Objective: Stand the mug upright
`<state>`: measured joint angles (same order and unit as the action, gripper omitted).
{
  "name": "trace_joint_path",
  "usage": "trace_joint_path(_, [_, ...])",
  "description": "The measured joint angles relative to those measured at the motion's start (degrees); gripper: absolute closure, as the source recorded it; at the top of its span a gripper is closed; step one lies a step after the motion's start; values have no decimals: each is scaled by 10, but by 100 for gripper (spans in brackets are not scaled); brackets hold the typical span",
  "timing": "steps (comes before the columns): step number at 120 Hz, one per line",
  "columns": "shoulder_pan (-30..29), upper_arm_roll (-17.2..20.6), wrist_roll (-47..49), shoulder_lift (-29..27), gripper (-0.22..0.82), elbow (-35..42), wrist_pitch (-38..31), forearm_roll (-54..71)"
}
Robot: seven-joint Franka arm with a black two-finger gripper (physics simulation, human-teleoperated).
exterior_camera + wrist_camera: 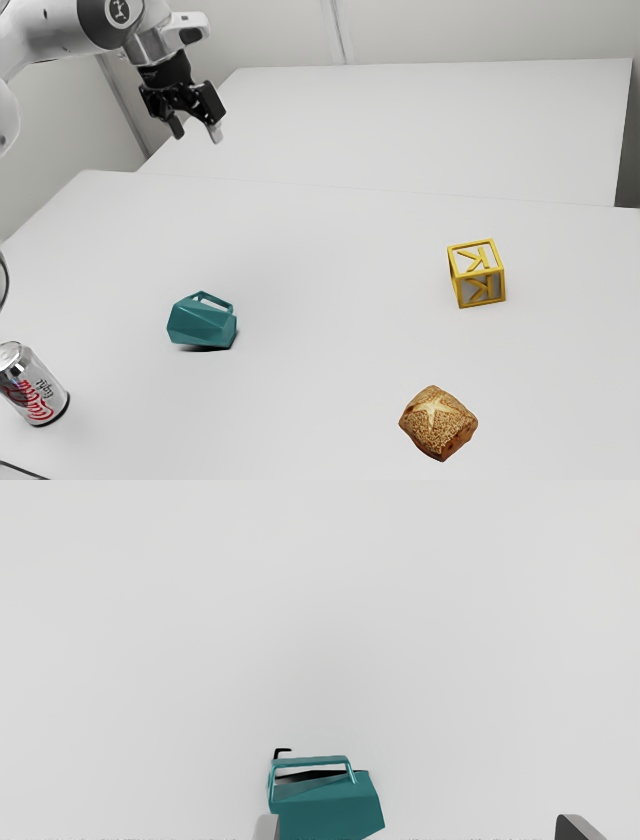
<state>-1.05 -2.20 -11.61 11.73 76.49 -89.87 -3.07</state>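
Claw (197, 133) hangs spread, exterior view's upper left; mug (201, 325) lies sideways, lower left, likely stiff, slick, best pinched across body.

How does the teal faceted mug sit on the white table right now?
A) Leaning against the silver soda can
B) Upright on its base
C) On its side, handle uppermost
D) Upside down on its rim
C: the mug's body lies along the table with its handle on top, well apart from the can.
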Motion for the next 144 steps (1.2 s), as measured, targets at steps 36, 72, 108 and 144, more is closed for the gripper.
trace_joint_path(36, [0,0,1,-27,0,27,12,0])
trace_joint_path(72, [36,-51,-4,-142,0,194,22,-85])
trace_joint_path(108, [-29,-130,-79,-166,0,262,29,-179])
trace_joint_path(144, [-116,-134,-181,-108,0,317,28,-264])
